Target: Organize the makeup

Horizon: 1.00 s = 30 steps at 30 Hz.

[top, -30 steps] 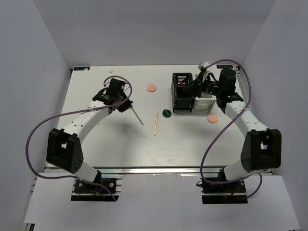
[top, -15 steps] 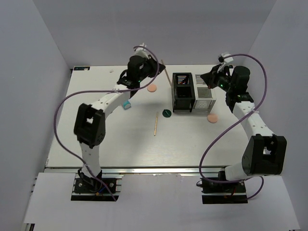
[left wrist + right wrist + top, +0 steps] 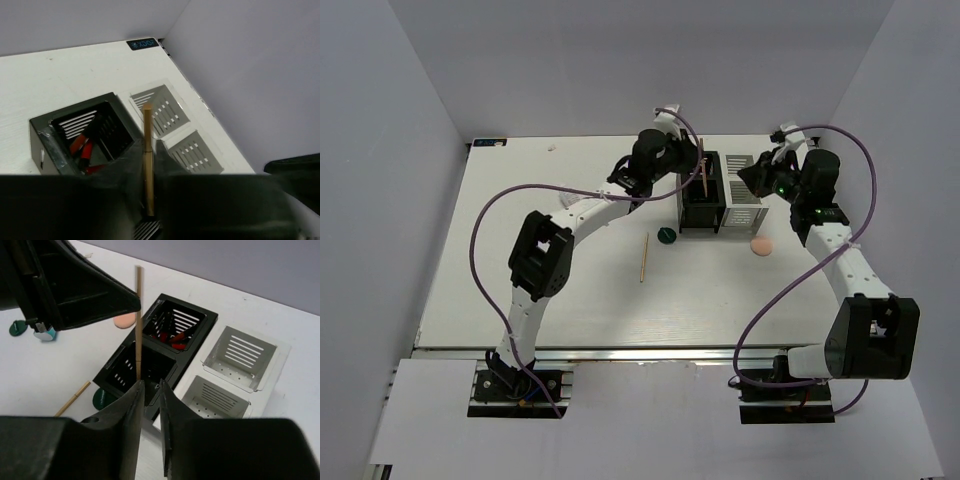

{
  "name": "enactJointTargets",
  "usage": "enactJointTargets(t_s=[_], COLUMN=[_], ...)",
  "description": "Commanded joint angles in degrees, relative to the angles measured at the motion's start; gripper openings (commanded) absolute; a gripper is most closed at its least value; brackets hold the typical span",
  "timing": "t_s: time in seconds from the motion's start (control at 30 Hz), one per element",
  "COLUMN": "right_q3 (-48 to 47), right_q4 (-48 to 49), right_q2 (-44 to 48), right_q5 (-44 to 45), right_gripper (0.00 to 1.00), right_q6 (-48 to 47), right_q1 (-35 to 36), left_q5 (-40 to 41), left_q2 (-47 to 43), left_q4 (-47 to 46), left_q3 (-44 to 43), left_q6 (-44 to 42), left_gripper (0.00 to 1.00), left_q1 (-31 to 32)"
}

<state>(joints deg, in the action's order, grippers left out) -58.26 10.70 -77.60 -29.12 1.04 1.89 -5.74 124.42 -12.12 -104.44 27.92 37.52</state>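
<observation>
My left gripper (image 3: 692,176) is shut on a thin tan stick (image 3: 148,150) and holds it upright over the black organizer (image 3: 700,190). The stick also shows in the right wrist view (image 3: 138,315). Red pencils (image 3: 81,146) lie in the organizer's back compartment. My right gripper (image 3: 757,178) hovers over the white organizer (image 3: 745,205); its jaws stand almost together with nothing between them (image 3: 151,385). A second tan stick (image 3: 643,257), a green disc (image 3: 666,236) and a peach puff (image 3: 761,245) lie on the table. A white-teal tube (image 3: 44,333) and another green disc (image 3: 17,328) lie under the left arm.
The two organizers stand side by side at the back middle of the white table (image 3: 520,290). Grey walls close in the left, back and right. Another peach puff (image 3: 122,320) lies left of the black organizer, mostly hidden by the left arm in the top view.
My left arm has swung from the table's left side across to the black organizer, carrying the tan stick. My right gripper has drawn back a little to the right of the black organizer.
</observation>
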Motion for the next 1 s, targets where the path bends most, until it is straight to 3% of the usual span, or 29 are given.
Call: enactJointTargets(t_s=[0.0, 0.07, 0.13, 0.23, 0.3, 0.37, 0.4, 0.43, 0.47, 0.53, 0.6, 0.77, 0.9, 0.97], right_q3=[-0.45, -1.06, -1.5, -2.47, -3.08, -4.14, -4.58, -5.19, -7.02, -8.97, -9.33, -10.11, -13.19, -15.29], right_q4=[-0.06, -2.87, -4.19, -5.77, -7.62, -10.07, -10.78, -13.66, -18.3, -23.33, -24.49, -24.41, -23.36, -23.26], right_q2=[-0.44, -1.58, -2.72, -3.78, -3.96, -4.22, -4.4, -5.01, -5.54, -7.11, -8.09, -14.23, -20.47, -24.16], right_q5=[-6.17, -11.1, -13.58, -15.79, -16.4, -17.28, -17.37, -17.46, -16.85, -14.31, -11.76, 4.11, 15.3, 23.01], right_gripper=[0.27, 0.42, 0.46, 0.46, 0.41, 0.26, 0.2, 0.15, 0.1, 0.11, 0.13, 0.29, 0.4, 0.5], right_q6=[-3.3, -6.48, -6.93, -7.01, -7.98, -9.9, -10.52, -11.4, -12.71, -15.35, -15.36, -7.3, 4.39, 9.49], right_q1=[-0.22, -0.13, -0.13, 0.04, 0.39, 1.88, 2.67, 5.12, 6.79, 12.74, 17.42, 31.84, 37.91, 39.41], left_q5=[1.61, 1.61, 2.04, 2.48, 3.1, 6.15, 8.7, 10.47, 13.09, 16.79, 17.86, 17.95, 22.6, 26.47], left_q2=[-2.07, -2.95, -3.83, -4.36, -4.89, -6.99, -7.96, -9.36, -12.77, -19.35, -24.03, -37.74, -52.22, -56.46], left_q4=[-0.27, -1.85, -3.0, -2.38, -1.6, -0.28, 1.55, 2.09, 2.45, 3.33, 4.81, 13.94, 20.54, 24.31], left_q3=[-1.03, 1.51, 2.75, 1.79, 1.35, 1.17, 1.61, 2.31, 5.36, 11.85, 16.59, 28.92, 38.95, 43.08], left_q6=[-3.93, -3.84, -3.93, -4.1, -4.98, -5.77, -5.95, -6.38, -6.74, -6.74, -4.65, 3.09, 6.78, 8.54], left_gripper=[0.33, 0.4, 0.48, 0.51, 0.51, 0.43, 0.34, 0.14, 0.07, 0.01, 0.03, 0.59, 0.74, 0.76], left_q1=[0.54, 0.8, 0.98, 0.98, 0.98, 0.98, 0.98, 0.72, 0.45, -0.77, -2.87, -9.21, -11.68, -11.85])
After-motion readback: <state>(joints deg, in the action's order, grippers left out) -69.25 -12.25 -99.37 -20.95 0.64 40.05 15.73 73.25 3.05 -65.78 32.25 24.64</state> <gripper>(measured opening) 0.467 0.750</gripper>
